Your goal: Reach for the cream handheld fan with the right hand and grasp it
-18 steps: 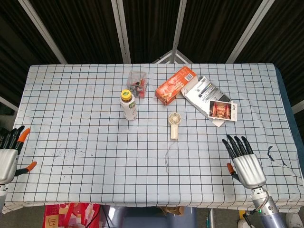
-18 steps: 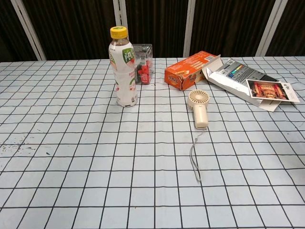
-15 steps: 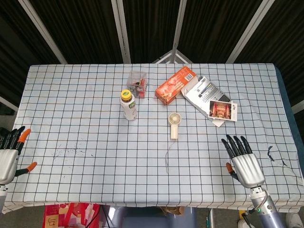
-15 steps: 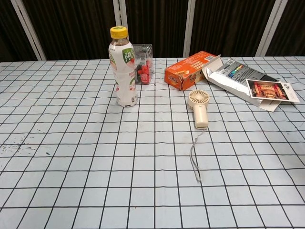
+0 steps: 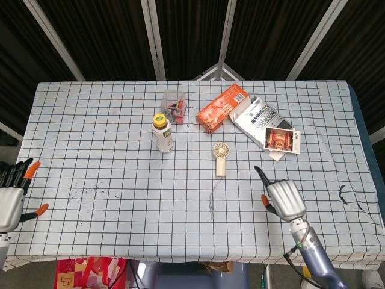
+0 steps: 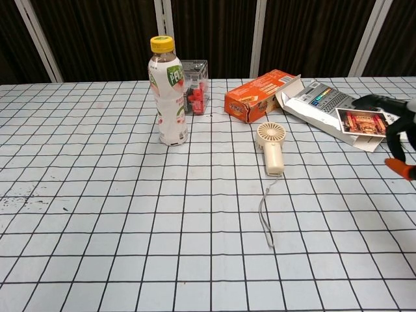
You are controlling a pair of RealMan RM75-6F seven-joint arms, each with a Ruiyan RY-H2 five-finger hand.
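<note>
While flat, cream fan (image 5: 221, 158) up-left of right robot hand (image 5: 281, 197).

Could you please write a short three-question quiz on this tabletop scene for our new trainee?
1. True or false: the right hand already touches the cream handheld fan.
2. Which item stands upright left of the fan? A) the orange box B) the bottle C) the photo card
3. Fill in: the fan's strap trails from its handle toward the ____ edge of the table.

Key
1. False: the hand is apart from the fan, holding nothing.
2. B, the yellow-capped bottle.
3. Near, the robot's side.
</note>
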